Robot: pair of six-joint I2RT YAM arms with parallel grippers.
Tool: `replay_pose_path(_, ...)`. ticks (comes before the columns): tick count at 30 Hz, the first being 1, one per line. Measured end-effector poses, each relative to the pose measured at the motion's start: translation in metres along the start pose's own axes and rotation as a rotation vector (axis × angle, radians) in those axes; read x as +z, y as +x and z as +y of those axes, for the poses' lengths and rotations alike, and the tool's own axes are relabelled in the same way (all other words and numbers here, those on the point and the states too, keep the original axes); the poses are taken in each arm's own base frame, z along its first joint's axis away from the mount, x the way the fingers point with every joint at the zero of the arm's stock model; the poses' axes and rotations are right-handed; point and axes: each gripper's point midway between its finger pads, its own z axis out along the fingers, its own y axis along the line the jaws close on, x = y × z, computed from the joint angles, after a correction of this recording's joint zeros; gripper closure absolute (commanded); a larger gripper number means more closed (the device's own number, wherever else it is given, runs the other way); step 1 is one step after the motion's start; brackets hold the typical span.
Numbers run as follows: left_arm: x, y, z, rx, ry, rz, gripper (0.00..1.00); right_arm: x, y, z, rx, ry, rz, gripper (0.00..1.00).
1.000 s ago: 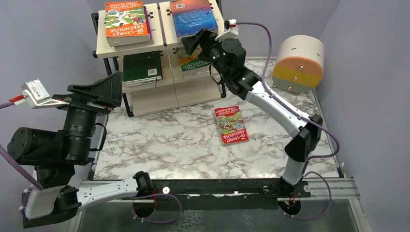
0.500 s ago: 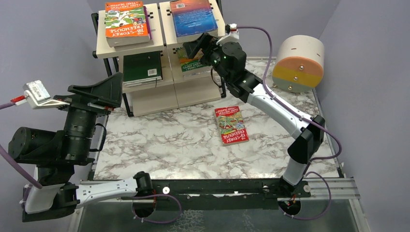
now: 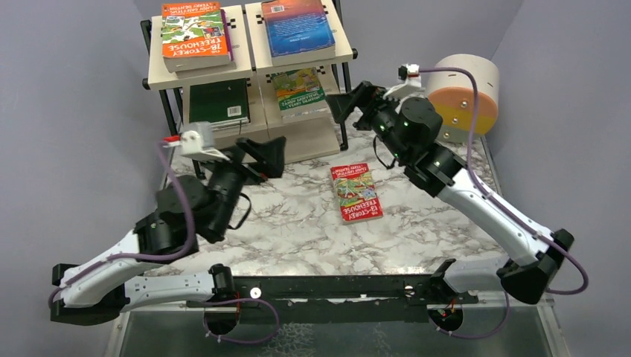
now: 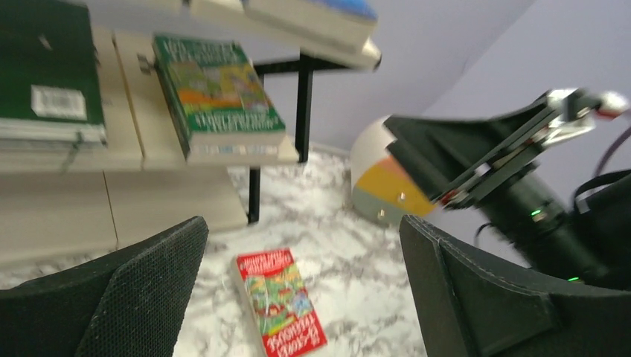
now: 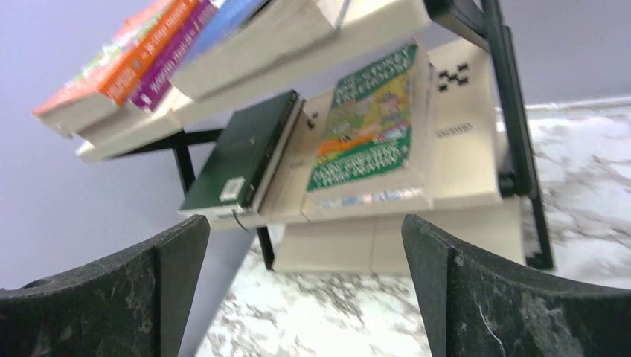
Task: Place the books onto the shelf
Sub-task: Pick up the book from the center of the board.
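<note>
One book is left off the shelf [image 3: 238, 67]: a red-and-orange cartoon paperback [image 3: 356, 192] lying flat, cover up, near the middle of the marble tabletop [image 3: 283, 216], its long sides running roughly from the back edge toward the near edge. It lies well apart from the rack, which stands at the back left corner. The rack's upper boards already carry an orange paperback [image 3: 195, 33] on a small stack, a blue one [image 3: 298, 26], a dark green one [image 3: 218, 103] and a green cartoon one [image 3: 298, 88]. A beige-and-orange drum [image 3: 461, 93] sits at the back right corner.

The left gripper [image 3: 277, 155] hangs above the tabletop to the left of the loose paperback, jaws spread wide with nothing between them; its wrist view frames the red cover below and ahead. The right gripper [image 3: 344, 100] is up by the right front leg of the rack, facing the middle board, likewise spread wide and empty.

The paperback looks thin and light, so weight should be no trouble. Being soft-covered, it will probably sag or fan open if pinched by a corner, and the glossy cover may slip. Lying flush on the marble, it offers no gap for a finger, so the likeliest hold is across its thickness on a long edge, near mid-length, after one side is tipped up.
</note>
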Motion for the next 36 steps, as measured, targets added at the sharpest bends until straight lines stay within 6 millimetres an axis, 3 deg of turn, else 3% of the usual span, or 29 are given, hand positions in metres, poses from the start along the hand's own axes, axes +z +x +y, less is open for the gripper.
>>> replay_pose_path(3, 0.005, 0.055, 0.002, 0.01, 0.003, 0.087, 0.01, -0.025, 0.009, -0.014, -0.034, 0.02, 0.033, 0.0)
replay_pose_path(5, 0.008, 0.088, 0.003, 0.012, 0.006, 0.14, 0.01, -0.039, 0.031, -0.033, -0.048, 0.056, 0.09, 0.0)
replay_pose_path(10, 0.025, 0.16, 0.0, 0.016, 0.016, 0.268, 0.05, -0.077, 0.119, -0.096, -0.05, 0.157, 0.295, 0.0)
replay_pose_path(11, 0.025, 0.166, -0.004, -0.001, 0.038, 0.295, 0.06, -0.086, 0.137, -0.109, -0.048, 0.182, 0.337, 0.0)
replay_pose_path(14, 0.059, 0.213, 0.021, -0.042, -0.012, 0.383, 0.08, -0.115, 0.175, -0.143, -0.041, 0.263, 0.43, 0.0)
replay_pose_path(17, 0.072, 0.249, 0.051, -0.069, -0.069, 0.456, 0.07, -0.129, 0.177, -0.158, -0.037, 0.304, 0.425, 0.0)
replay_pose_path(22, 0.087, 0.276, 0.058, -0.151, -0.04, 0.532, 0.08, -0.132, 0.17, -0.188, -0.019, 0.378, 0.38, 0.0)
replay_pose_path(25, 0.1, 0.297, 0.064, -0.208, -0.028, 0.569, 0.08, -0.14, 0.193, -0.217, -0.01, 0.442, 0.432, 0.0)
replay_pose_path(28, 0.098, 0.33, 0.075, -0.229, -0.04, 0.646, 0.08, -0.154, 0.221, -0.24, -0.005, 0.494, 0.51, 0.0)
replay_pose_path(32, 0.094, 0.358, 0.079, -0.248, -0.046, 0.723, 0.08, -0.159, 0.239, -0.254, 0.013, 0.517, 0.56, 0.0)
replay_pose_path(36, 0.095, 0.368, 0.076, -0.282, -0.026, 0.744, 0.08, -0.153, 0.245, -0.261, 0.033, 0.518, 0.567, 0.0)
